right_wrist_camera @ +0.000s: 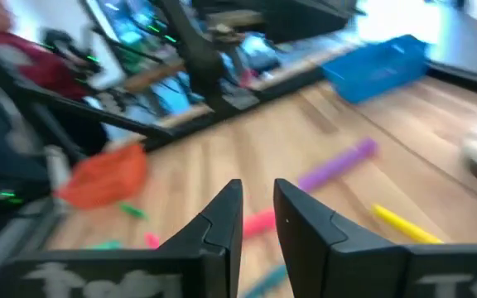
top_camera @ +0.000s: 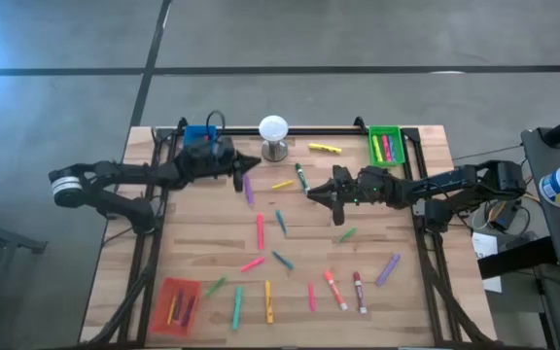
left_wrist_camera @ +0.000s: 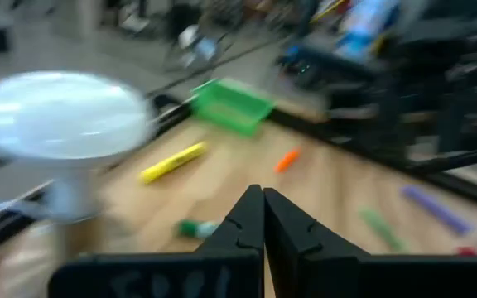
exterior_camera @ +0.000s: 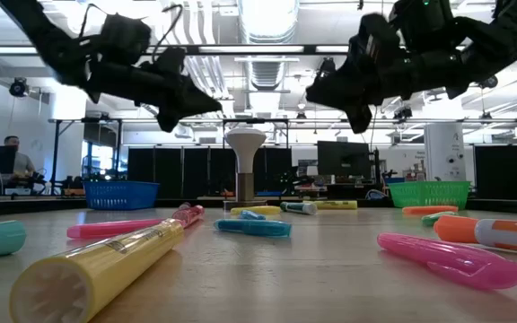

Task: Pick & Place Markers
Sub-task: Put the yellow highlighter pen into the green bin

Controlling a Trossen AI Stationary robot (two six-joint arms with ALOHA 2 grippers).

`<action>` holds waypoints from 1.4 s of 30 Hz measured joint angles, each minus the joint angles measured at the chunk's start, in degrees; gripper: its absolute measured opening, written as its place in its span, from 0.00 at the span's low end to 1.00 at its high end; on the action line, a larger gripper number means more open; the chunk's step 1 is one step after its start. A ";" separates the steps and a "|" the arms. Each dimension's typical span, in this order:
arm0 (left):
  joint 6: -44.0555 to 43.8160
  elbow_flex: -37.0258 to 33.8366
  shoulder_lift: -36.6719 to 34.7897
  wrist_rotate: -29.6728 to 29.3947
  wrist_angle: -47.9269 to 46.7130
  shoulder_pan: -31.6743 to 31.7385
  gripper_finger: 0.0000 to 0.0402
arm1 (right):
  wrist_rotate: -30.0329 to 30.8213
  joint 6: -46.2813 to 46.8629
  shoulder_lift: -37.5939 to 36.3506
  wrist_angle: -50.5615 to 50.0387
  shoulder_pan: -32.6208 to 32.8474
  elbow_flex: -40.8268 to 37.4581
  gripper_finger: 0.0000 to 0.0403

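Beside the white ball on its metal stand (top_camera: 274, 134), toward the blue tray (top_camera: 200, 134), the left tool (top_camera: 245, 163) hangs above the bench (top_camera: 202, 243) with its fingers (left_wrist_camera: 247, 217) pressed together and nothing between them. A purple marker (top_camera: 248, 189) lies on the wood just beside its tip, on the side away from the ball; the low view shows the tool well clear of the surface.

On the ball's other side, toward the green tray (top_camera: 387, 146), the right tool (top_camera: 331, 197) also hangs above the bench. Its fingers (right_wrist_camera: 222, 217) stand a narrow gap apart — empty, pinching nothing. A dark green marker (top_camera: 301, 176) lies between it and the ball, and a small yellow marker (top_camera: 282, 184) sits just beside that one.

The markers are scattered over the bench, mostly on the side of the ball away from the back rail. A longer yellow marker (top_camera: 325, 148) lies between the ball and the green tray, which already holds a yellow, a pink and a purple one. Farther from the ball lie a pink marker (top_camera: 260, 230), a teal one (top_camera: 280, 221) and a green one (top_camera: 347, 234), then a loose row near the front edge — a purple marker (top_camera: 388, 269), an orange-and-white one, a dark-red-and-white one, more pink, yellow and green. The red tray (top_camera: 175, 307), at the front corner diagonally away from the green tray, holds a few more.

From bench height a large yellow marker (exterior_camera: 97, 269) and a pink one (exterior_camera: 451, 260) lie nearest the lens, with the ball's stand far behind them.
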 joint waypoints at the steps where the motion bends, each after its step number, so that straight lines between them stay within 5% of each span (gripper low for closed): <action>1: -0.47 -1.35 0.39 0.02 3.36 -1.22 0.01 | 1.69 0.17 -0.46 -2.43 0.11 0.41 0.15; 10: -1.63 -8.72 3.45 -1.27 17.57 -4.76 0.00 | 18.68 5.91 -3.30 -26.69 0.08 4.52 0.15; 16: -2.72 -9.01 6.74 -1.25 20.28 -5.01 0.00 | 22.99 13.28 3.23 -29.88 0.06 6.52 0.21; 23: -4.25 -8.84 11.43 -1.27 21.74 -5.05 0.00 | 23.20 15.05 13.07 -30.07 -0.16 13.34 0.38; 32: -4.56 -8.93 14.21 -1.25 24.71 -5.16 0.00 | 24.29 16.01 23.24 -44.62 -3.09 24.53 0.49; 42: -4.54 -9.10 14.02 -1.24 24.70 -5.35 0.00 | 13.46 -3.83 22.77 -56.68 -19.76 32.50 0.49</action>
